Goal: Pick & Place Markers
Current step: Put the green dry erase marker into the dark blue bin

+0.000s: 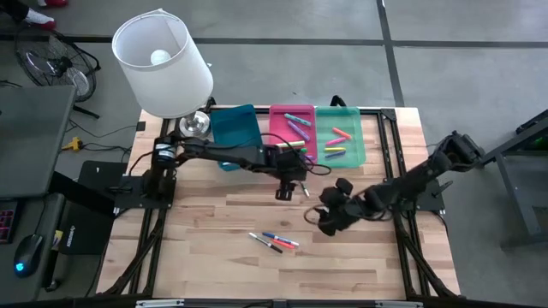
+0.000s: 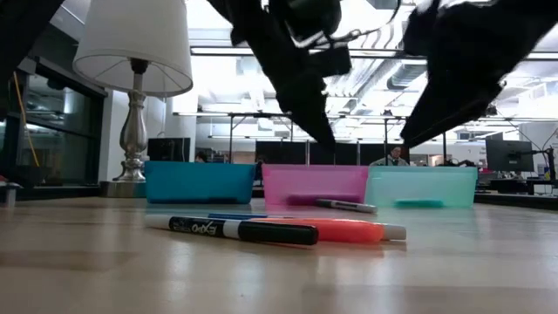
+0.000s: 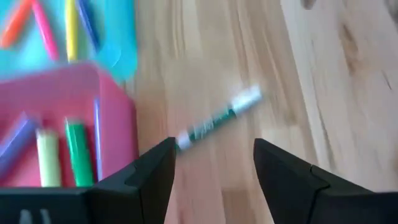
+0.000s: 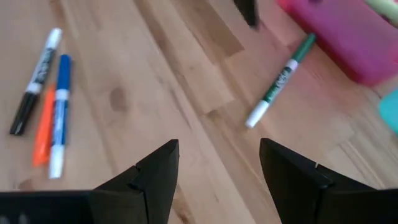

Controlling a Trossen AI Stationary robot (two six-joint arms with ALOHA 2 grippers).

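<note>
A green marker (image 3: 217,118) with a green cap lies flat on the wooden table beside the pink tray (image 3: 74,93); the right wrist view shows this marker (image 4: 280,81) too. My left gripper (image 3: 214,149) hovers open above it, touching nothing. A black marker (image 4: 34,84), an orange one (image 4: 43,134) and a blue one (image 4: 59,115) lie side by side nearer the table's front edge (image 1: 274,241). My right gripper (image 4: 217,152) is open over bare table between that group and the green marker. More markers lie in the pink tray (image 1: 294,128) and the green tray (image 1: 340,133).
A blue tray (image 1: 233,127) stands left of the pink one along the far edge. A table lamp with a white shade (image 1: 163,64) stands at the far left corner. Bare table lies at the near left and near right.
</note>
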